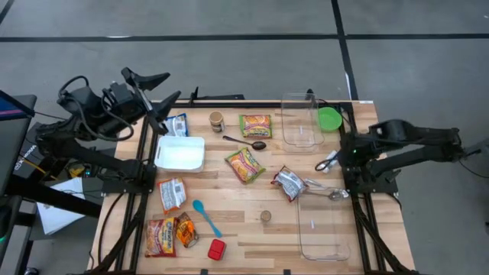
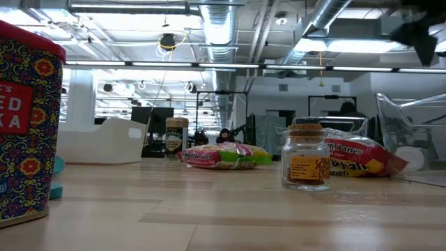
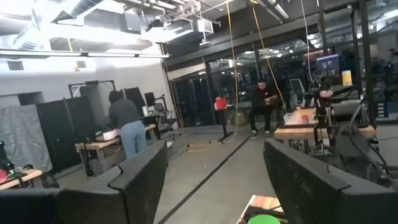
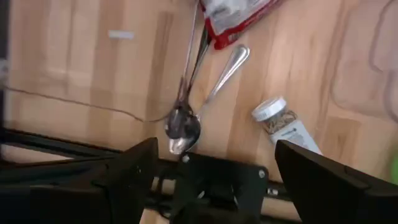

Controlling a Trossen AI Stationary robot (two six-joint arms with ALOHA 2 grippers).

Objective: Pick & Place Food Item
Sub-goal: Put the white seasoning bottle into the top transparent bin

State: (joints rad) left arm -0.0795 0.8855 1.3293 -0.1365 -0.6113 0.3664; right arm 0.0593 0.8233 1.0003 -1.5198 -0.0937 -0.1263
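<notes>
- The left gripper (image 1: 162,92) waits spread apart, off the table's edge, holding nothing.
- The red snack bag (image 1: 289,183) lies just left of the metal spoon (image 1: 325,189), so a grab could catch the spoon instead.
- The right gripper (image 1: 341,151) hangs wide open, empty, just past the spoon.

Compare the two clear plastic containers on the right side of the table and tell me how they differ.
The far clear container lies by the table's far edge beside the green bowl; the near clear container lies at the near right corner. The far one looks smaller, the near one larger and longer. A metal spoon lies just beyond the near one's far rim; nothing lies that close to the far one's rim except the bowl. Both are transparent, rectangular, open-topped and look empty.
</notes>
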